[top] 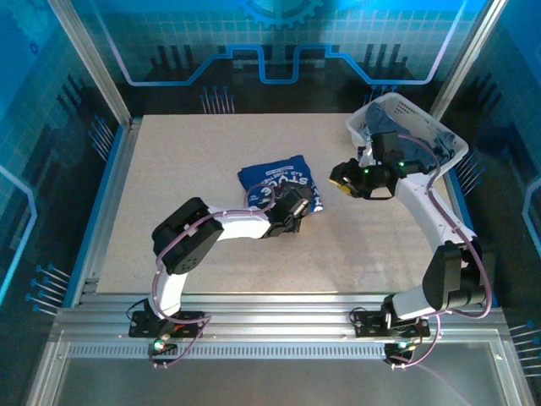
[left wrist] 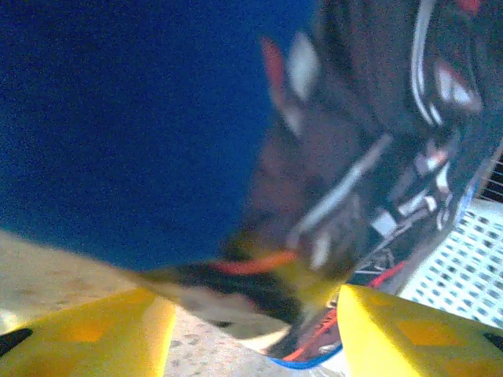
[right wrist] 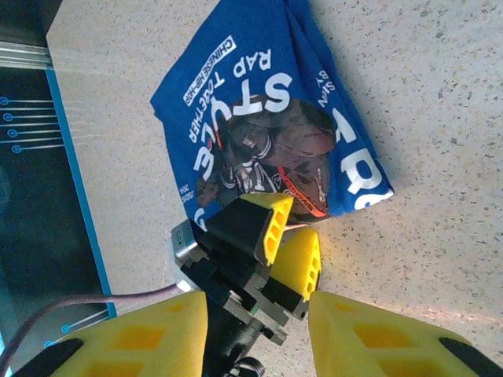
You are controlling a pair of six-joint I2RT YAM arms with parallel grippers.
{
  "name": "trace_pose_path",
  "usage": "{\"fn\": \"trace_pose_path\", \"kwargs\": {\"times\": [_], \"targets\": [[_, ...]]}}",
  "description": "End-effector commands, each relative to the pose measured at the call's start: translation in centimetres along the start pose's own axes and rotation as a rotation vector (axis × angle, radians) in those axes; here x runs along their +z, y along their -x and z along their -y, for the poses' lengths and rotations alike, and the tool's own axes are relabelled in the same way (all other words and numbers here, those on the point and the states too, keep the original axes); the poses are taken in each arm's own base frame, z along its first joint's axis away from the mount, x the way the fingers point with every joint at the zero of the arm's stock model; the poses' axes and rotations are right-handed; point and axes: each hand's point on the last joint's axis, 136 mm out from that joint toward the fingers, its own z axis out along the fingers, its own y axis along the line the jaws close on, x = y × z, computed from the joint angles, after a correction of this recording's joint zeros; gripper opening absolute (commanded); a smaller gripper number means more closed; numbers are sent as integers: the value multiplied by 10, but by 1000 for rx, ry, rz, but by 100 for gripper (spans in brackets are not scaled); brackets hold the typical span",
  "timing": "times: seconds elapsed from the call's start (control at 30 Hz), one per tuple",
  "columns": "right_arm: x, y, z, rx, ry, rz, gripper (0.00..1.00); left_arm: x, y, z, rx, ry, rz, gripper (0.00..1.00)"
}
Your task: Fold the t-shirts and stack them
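Observation:
A royal blue t-shirt (top: pixel 275 179) lies folded at mid-table, its white-and-dark print facing up (right wrist: pixel 267 133). My left gripper (top: pixel 297 205) sits at the shirt's near right edge. Its yellow fingers stand apart in the right wrist view (right wrist: pixel 289 236); one is over the hem, the other over bare table. The left wrist view is blurred, with the shirt's edge reaching in between the left gripper's fingers. My right gripper (top: pixel 341 180) hovers right of the shirt, open and empty (right wrist: pixel 255 306). Grey-blue cloth (top: pixel 380 125) lies in the basket.
The white lattice basket (top: pixel 448 142) stands at the table's back right corner, behind the right arm, and its wall shows in the left wrist view (left wrist: pixel 464 267). Blue rails edge the speckled tabletop (top: pixel 169 169) on both sides.

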Motion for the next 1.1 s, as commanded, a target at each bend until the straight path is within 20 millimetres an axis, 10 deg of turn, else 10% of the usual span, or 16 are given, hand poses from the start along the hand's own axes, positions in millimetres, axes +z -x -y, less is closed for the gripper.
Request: {"fn": "trace_pose_path", "kwargs": {"times": [0.0, 0.23, 0.4, 0.9, 1.07], "targets": [[-5, -8, -1, -11, 21, -23, 40, 23, 19, 8, -393, -90, 61, 48], [-1, -10, 2, -7, 20, -38, 40, 36, 69, 27, -458, -174, 158, 15], [0, -9, 2, -8, 18, -41, 40, 28, 116, 32, -478, -214, 233, 8], [13, -5, -7, -27, 19, -62, 40, -14, 306, -1, -204, -110, 89, 14], [23, -5, -14, -31, 18, -75, 41, -5, 332, 10, -72, -37, -137, 16]]}}
